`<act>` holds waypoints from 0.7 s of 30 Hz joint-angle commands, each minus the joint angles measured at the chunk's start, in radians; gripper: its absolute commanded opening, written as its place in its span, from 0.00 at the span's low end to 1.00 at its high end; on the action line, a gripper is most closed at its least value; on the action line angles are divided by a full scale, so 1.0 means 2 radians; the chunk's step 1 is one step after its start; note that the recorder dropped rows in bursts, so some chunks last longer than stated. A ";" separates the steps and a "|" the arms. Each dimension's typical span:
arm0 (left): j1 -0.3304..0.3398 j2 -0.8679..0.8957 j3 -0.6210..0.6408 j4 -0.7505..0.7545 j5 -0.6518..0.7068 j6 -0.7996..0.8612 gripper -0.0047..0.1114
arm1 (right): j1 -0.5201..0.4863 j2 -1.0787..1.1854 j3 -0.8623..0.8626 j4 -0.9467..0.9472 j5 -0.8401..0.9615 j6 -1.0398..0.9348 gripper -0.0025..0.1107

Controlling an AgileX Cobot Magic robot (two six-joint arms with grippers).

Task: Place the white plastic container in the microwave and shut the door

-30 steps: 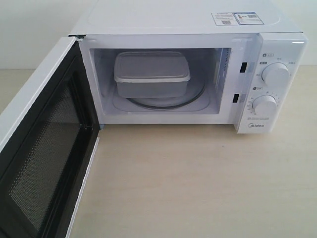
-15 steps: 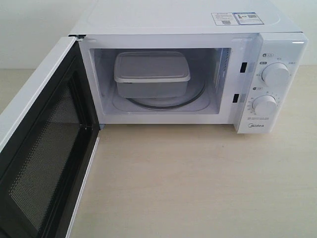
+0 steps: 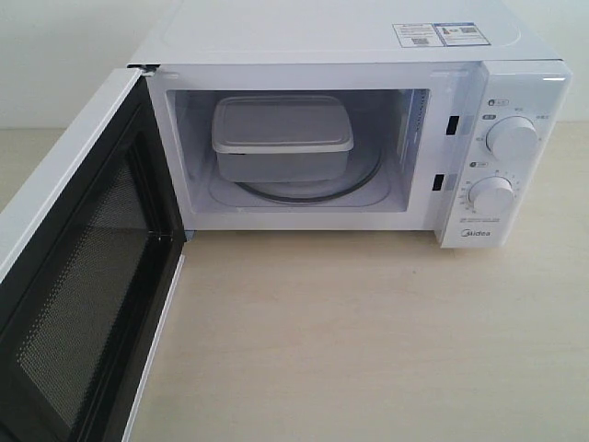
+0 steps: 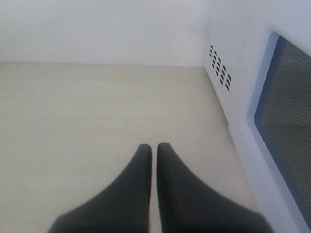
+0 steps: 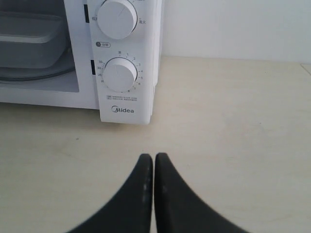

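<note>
The white plastic container (image 3: 282,136) sits lid-on inside the microwave (image 3: 368,41), on the glass turntable (image 3: 354,184). The door (image 3: 78,276) stands swung wide open to the left, its dark mesh window facing the cavity. No arm appears in the exterior view. In the left wrist view my left gripper (image 4: 153,146) is shut and empty above the tabletop, with the door's outer face (image 4: 286,126) beside it. My right gripper (image 5: 153,156) is shut and empty in front of the microwave's dial panel (image 5: 120,75); a corner of the container (image 5: 34,43) shows there.
Light wooden tabletop (image 3: 368,341) spreads in front of the microwave. A white wall (image 4: 107,29) stands behind. Vent holes (image 4: 219,73) mark the microwave's side near the left gripper. Two round dials (image 3: 513,138) sit on the right panel.
</note>
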 commanded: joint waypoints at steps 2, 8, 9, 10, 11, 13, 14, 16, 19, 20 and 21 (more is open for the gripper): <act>0.001 -0.001 0.002 0.000 0.000 -0.004 0.08 | -0.001 -0.003 0.000 -0.006 -0.003 0.001 0.03; 0.001 -0.001 0.002 0.000 0.000 -0.004 0.08 | -0.001 -0.003 0.000 -0.006 -0.004 0.001 0.03; 0.001 -0.001 0.002 0.000 0.000 -0.004 0.08 | -0.001 -0.003 0.000 -0.006 -0.004 0.001 0.03; 0.001 -0.001 0.002 0.000 0.000 -0.004 0.08 | -0.001 -0.003 0.000 -0.006 -0.004 0.001 0.03; 0.001 -0.001 0.002 0.000 0.000 -0.004 0.08 | -0.001 -0.003 0.000 -0.006 -0.004 0.001 0.03; 0.001 -0.001 0.002 0.000 0.000 -0.004 0.08 | -0.001 -0.003 0.000 -0.006 -0.004 0.001 0.03; 0.001 -0.001 0.002 0.000 0.000 -0.004 0.08 | -0.001 -0.003 0.000 -0.006 -0.004 0.001 0.03; 0.001 -0.001 0.002 0.000 0.000 -0.004 0.08 | -0.001 -0.003 0.000 -0.006 -0.004 0.001 0.03; 0.001 -0.001 0.002 0.000 0.000 -0.004 0.08 | -0.001 -0.003 0.000 -0.006 -0.004 0.001 0.03; 0.001 -0.001 0.002 0.000 0.000 -0.004 0.08 | -0.001 -0.003 0.000 -0.006 -0.004 0.001 0.03; 0.001 -0.001 0.002 0.000 0.000 -0.004 0.08 | -0.001 -0.003 0.000 -0.006 -0.004 0.001 0.03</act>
